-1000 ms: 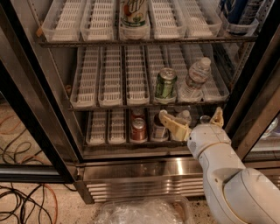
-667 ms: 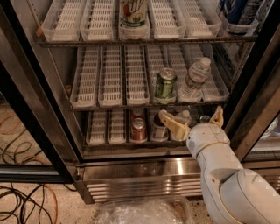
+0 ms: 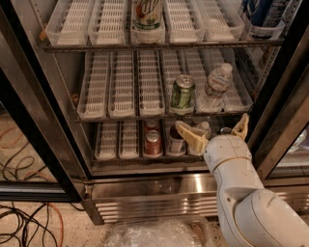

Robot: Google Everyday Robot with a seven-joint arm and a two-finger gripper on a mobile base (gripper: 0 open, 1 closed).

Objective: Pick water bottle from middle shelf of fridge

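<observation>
While hand (image 3: 217, 132) hovers spread below, water bottle (image 3: 214, 89) upright, leaning right

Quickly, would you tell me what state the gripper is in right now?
Gripper: open, holding nothing, just below the water bottle on the middle shelf.

I read no text anywhere in view. Water bottle (image 3: 215, 88) on middle shelf (image 3: 123, 89): pale label, print illegible. Green can (image 3: 182, 92) just left of it: markings too blurred for brand. Red can (image 3: 153, 143) on bottom shelf: letters unreadable. Top-shelf container (image 3: 147, 12): red-and-green logo, can't make out name. Gripper (image 3: 212, 124) just below middle shelf front, fingers spread wide: plain casing.
</observation>
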